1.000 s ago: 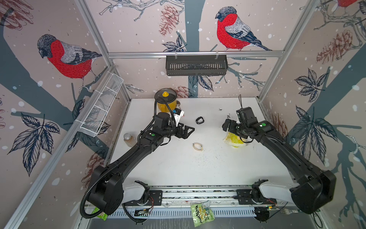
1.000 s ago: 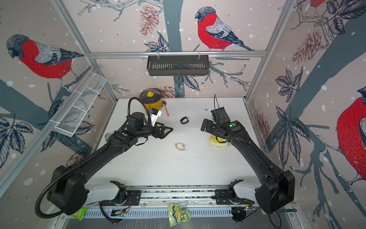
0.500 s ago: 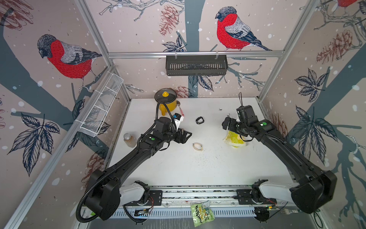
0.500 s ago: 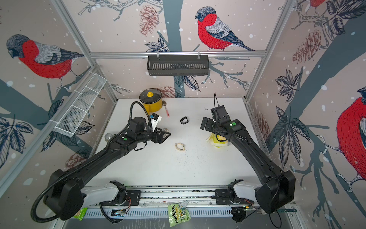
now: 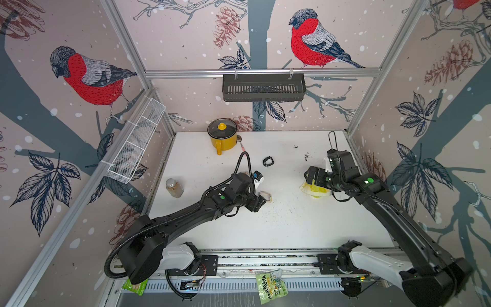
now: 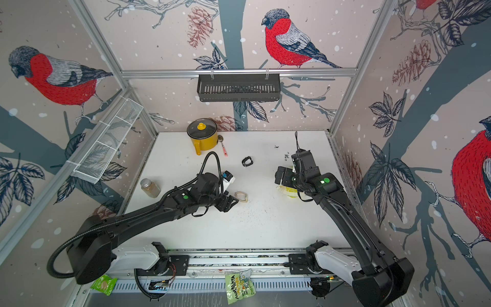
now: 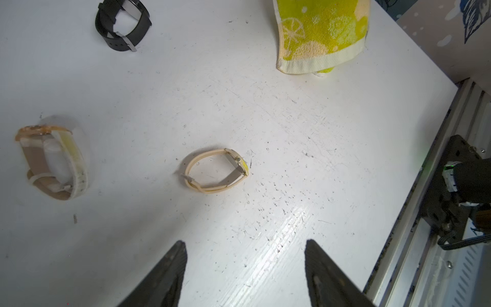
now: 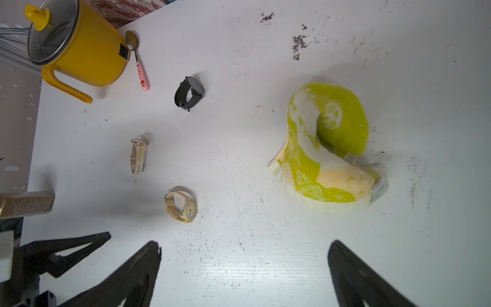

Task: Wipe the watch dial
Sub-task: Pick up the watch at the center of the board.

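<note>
Three watches lie on the white table [image 5: 292, 234]. A cream-strapped watch [image 7: 216, 170] with a pale dial [image 8: 190, 210] lies on its side mid-table, also seen in both top views [image 5: 266, 197] [image 6: 242, 196]. My left gripper [image 7: 244, 255] is open and empty, its tips just short of that watch [image 5: 260, 203] [image 6: 231, 202]. A beige watch [image 7: 53, 162] [image 8: 138, 155] and a black watch [image 5: 267, 161] [image 8: 189, 93] lie farther back. My right gripper [image 8: 244, 252] stands wide open and empty, hovering over the crumpled yellow-green towel [image 8: 326, 148] [image 5: 316, 188] at the right.
A yellow lidded pot [image 5: 222, 135] and a pink-handled spoon [image 8: 138, 61] stand at the back. A small jar [image 5: 174, 187] sits near the left wall. Dark specks dot the table in front of the cream watch. The front rail [image 5: 265, 259] borders the table.
My left arm has swung forward and down toward the cream watch, and its jaws have narrowed somewhat. The right arm has shifted to the right and toward the front rail.
</note>
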`<state>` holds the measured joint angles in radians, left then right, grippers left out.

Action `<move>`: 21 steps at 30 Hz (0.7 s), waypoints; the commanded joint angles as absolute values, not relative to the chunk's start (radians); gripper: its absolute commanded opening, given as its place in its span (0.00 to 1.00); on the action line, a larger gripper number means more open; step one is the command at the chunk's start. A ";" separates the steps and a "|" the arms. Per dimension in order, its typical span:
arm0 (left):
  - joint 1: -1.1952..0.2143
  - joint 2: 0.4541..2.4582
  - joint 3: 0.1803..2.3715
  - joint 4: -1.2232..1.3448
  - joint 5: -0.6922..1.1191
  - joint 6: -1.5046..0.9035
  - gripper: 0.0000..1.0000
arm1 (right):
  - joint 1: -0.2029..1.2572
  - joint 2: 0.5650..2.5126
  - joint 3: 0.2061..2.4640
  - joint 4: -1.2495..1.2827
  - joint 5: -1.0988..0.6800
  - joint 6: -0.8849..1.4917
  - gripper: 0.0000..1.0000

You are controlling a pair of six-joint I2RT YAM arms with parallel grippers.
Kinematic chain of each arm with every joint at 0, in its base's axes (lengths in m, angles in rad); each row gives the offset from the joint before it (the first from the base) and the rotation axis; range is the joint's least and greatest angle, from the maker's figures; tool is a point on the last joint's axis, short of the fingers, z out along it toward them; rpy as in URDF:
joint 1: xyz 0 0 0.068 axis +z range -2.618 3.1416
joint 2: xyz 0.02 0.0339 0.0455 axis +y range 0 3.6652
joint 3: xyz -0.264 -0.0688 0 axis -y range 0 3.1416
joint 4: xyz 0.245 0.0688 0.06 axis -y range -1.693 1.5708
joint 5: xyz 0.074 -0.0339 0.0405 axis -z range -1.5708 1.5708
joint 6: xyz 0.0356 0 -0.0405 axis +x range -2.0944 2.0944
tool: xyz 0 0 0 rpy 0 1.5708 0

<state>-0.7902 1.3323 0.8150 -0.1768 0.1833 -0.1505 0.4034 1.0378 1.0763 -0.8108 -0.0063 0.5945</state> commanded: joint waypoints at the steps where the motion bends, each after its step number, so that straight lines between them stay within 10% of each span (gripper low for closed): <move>1: -0.795 1.393 0.879 -0.202 0.159 -0.085 0.67 | 0.395 0.989 1.059 -0.823 -0.013 0.583 0.99; 21: -0.922 1.616 0.940 -0.153 0.110 -0.046 0.54 | 0.344 0.877 1.023 -0.887 -0.016 0.590 1.00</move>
